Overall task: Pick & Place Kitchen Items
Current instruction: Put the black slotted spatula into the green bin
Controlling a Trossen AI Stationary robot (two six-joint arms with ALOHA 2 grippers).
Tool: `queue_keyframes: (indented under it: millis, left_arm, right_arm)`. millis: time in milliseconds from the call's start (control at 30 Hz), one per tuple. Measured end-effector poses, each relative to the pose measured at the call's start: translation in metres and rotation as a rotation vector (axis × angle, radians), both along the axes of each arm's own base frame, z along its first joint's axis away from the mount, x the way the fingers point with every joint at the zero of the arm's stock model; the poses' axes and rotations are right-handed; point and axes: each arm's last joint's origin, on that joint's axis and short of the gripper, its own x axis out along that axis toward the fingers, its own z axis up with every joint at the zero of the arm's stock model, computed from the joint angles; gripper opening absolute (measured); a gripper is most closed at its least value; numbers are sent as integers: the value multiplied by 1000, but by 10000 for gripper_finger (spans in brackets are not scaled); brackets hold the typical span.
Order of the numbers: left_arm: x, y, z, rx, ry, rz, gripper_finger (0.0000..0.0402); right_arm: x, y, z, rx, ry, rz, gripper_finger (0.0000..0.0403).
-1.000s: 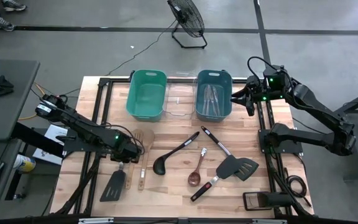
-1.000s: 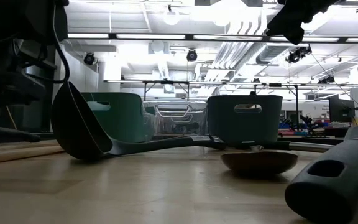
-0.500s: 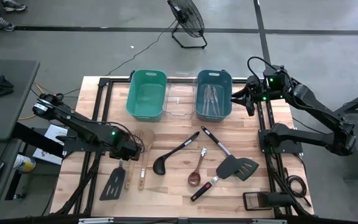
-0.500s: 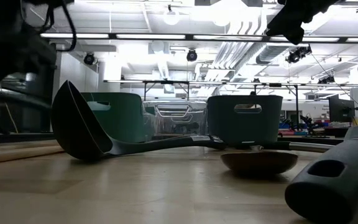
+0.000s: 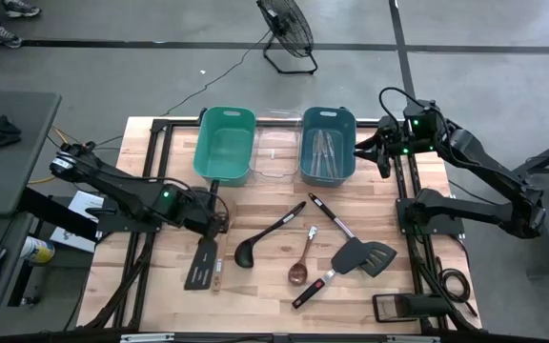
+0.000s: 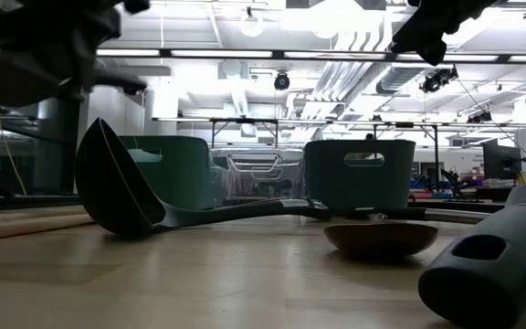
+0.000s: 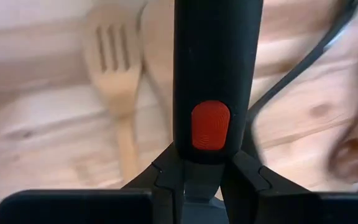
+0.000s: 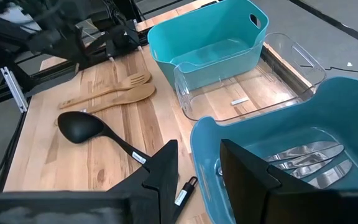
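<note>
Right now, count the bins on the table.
3: the green bin on the left, the clear bin in the middle, the blue bin on the right. None seems hidden.

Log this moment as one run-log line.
left claw: shut on black spatula, lifted | right claw: open, beside blue bin | green bin: empty

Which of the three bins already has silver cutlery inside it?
The blue rectangular bin, nearest the right arm. The green bin looks bare, the clear one nearly so.
</note>
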Motion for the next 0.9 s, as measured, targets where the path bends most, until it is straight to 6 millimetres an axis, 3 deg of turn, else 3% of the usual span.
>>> queue_keyframes:
  millis: [267,433,733,900]
  left_arm:
    - [8,4,29,170,-169,58,71]
    - [15,17,44,281,-236,92,71]
    - [40,68,67,502,-319,67,71]
    - [43,97,81,607,-308,51,71]
  right_arm:
    - [0,0,0,-2,0,1,112]
    - [0,0,0,-2,0,2,112]
    - [0,0,0,-3,0,0,112]
    - [0,0,0,-4,1,-2,112]
